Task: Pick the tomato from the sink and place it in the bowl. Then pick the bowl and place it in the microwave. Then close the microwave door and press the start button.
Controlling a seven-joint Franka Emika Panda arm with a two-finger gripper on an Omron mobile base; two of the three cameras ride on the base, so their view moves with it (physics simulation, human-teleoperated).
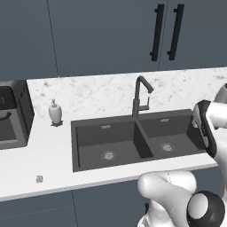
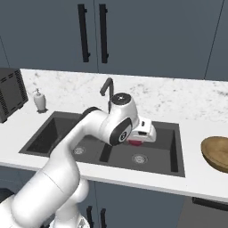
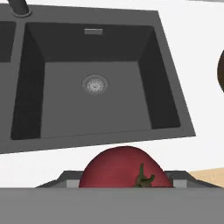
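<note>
The tomato (image 3: 124, 168), glossy red with a green stem, sits between my gripper's (image 3: 124, 180) finger tips, and the gripper is shut on it. In the right base view the tomato (image 2: 135, 142) shows as a red patch under the hand, with the gripper (image 2: 136, 143) hanging over the right basin of the dark grey sink (image 2: 53, 133). That basin (image 3: 65, 113) lies below, with its round drain bare. The wooden bowl (image 2: 217, 153) rests on the counter right of the sink. The microwave (image 1: 13, 117) is the dark box at the counter's left; its door is in view.
A dark gooseneck tap (image 1: 141, 95) rises behind the sink's divider. A white soap dispenser (image 1: 55, 112) stands left of the sink. Blue cabinets with black handles (image 2: 92, 33) line the wall above. A small speck (image 1: 39, 179) lies near the counter's front edge.
</note>
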